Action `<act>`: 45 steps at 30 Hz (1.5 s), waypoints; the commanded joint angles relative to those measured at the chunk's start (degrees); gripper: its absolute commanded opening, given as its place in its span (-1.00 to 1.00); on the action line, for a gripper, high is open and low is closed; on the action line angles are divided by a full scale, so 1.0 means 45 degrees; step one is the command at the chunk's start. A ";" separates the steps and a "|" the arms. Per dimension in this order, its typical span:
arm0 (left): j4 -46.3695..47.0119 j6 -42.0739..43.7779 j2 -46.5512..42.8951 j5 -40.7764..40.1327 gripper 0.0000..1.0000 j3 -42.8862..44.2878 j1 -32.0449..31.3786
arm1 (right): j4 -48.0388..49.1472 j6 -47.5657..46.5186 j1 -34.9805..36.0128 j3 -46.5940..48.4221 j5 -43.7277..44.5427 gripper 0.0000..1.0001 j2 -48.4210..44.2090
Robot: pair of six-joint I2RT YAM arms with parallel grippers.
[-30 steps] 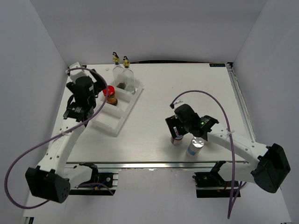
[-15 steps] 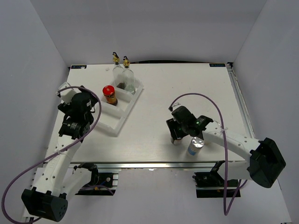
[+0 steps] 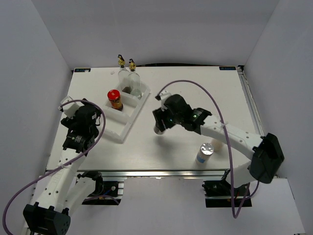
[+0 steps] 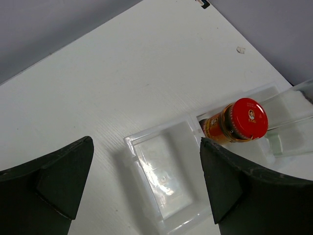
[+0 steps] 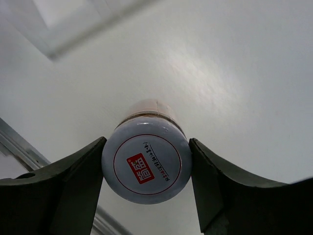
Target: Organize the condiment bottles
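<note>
Left gripper [image 4: 145, 147]: fingers spread wide and holding nothing, poised to the left of the tray's [image 3: 115, 126] vacant near compartment, apparently clear of the incoming load.

Red-capped jar [image 3: 114, 98]: upright in the middle compartment.

Two glass bottles [image 3: 128, 78]: upright in the far compartment, tallest at the back.

Right gripper [image 5: 146, 147]: fingers clamped on the sides of the silver-lidded jar [image 5: 146, 171], between tray and shaker, likely bound for the vacant compartment.

Shaker [image 3: 205, 152]: standing near the table's [image 3: 195, 88] front edge, unsorted.
</note>
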 commanded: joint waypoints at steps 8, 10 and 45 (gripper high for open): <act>0.0467 -0.0249 -0.0641 -0.0055 0.96 -0.0677 0.0041 | 0.3509 -0.1679 0.0867 0.7338 0.0438 -0.83 0.5444; 0.0507 -0.0209 -0.0660 -0.0074 0.96 -0.0638 0.0041 | 0.3762 -0.1777 0.0868 0.8527 0.0926 -0.84 0.6418; 0.0644 -0.0190 -0.0328 0.0315 0.96 0.0064 0.0021 | 0.4097 -0.1642 0.0868 1.0529 0.0869 0.79 0.8736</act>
